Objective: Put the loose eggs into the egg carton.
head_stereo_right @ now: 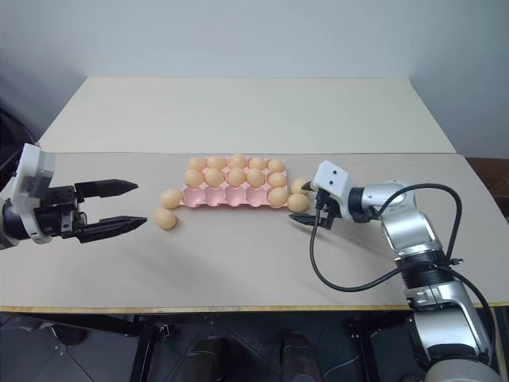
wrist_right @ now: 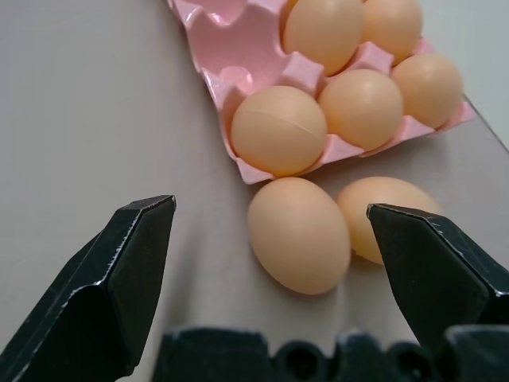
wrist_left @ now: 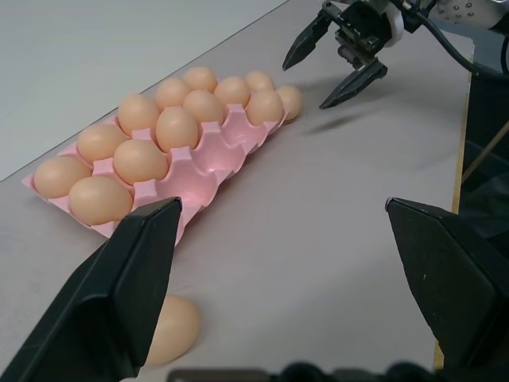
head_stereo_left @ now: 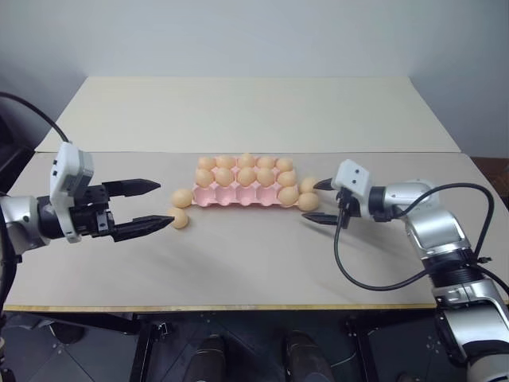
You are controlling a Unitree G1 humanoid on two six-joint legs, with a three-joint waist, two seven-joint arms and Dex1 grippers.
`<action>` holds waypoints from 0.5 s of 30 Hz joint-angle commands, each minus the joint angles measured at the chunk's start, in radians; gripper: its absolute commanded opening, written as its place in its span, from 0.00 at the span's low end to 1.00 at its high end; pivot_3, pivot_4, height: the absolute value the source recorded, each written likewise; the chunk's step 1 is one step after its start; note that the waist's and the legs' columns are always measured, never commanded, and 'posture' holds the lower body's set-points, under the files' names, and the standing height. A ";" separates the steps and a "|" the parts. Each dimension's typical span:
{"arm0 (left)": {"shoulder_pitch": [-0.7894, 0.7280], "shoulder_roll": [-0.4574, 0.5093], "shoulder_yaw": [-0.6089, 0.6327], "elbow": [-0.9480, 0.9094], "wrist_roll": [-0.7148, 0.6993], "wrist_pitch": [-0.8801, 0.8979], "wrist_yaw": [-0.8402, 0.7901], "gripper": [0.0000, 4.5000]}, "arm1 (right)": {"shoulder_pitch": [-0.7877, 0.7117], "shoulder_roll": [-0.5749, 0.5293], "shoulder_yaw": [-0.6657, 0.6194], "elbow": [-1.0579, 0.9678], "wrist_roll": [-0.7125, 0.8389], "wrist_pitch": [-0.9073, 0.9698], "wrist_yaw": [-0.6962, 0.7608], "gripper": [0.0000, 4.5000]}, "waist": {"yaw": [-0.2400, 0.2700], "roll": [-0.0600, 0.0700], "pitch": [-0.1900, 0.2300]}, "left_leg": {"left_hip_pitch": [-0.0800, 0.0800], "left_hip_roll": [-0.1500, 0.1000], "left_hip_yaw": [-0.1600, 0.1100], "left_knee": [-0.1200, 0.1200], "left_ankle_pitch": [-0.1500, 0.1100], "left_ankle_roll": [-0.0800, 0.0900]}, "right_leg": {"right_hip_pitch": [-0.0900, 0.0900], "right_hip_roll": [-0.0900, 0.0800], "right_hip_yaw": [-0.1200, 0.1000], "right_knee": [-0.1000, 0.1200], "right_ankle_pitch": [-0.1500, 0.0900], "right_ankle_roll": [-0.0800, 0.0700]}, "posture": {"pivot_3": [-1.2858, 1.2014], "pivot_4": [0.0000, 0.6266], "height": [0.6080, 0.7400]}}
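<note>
The pink egg carton [head_stereo_left: 231, 200] lies mid-table with eggs in its back rows and one in its front right cup; the other front cups are bare. Two loose eggs [head_stereo_left: 180, 217] lie just off its left end, two more [head_stereo_left: 308, 202] off its right end. My left gripper [head_stereo_left: 164, 204] hovers open beside the left pair, one egg [wrist_left: 171, 330] low by its finger. My right gripper [wrist_right: 268, 205] is open, its fingers straddling the nearer right egg [wrist_right: 298, 235], with the other egg [wrist_right: 382, 211] behind one fingertip.
A second, pale tabletop [head_stereo_left: 246, 111] adjoins the far side of the work table. The near table edge [head_stereo_left: 238, 306] runs below both arms. A black cable [head_stereo_left: 374, 282] loops from the right wrist over the table.
</note>
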 commanded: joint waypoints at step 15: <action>0.033 -0.001 0.053 -0.036 -0.003 -0.026 0.010 1.00 | -0.004 0.037 0.013 0.010 -0.062 -0.034 -0.007 1.00 | 0.000 0.000 0.000 | 0.000 0.000 0.000 0.000 0.000 0.000 | 0.000 0.000 0.000 0.000 0.000 0.000 | 0.52 0.24 1.00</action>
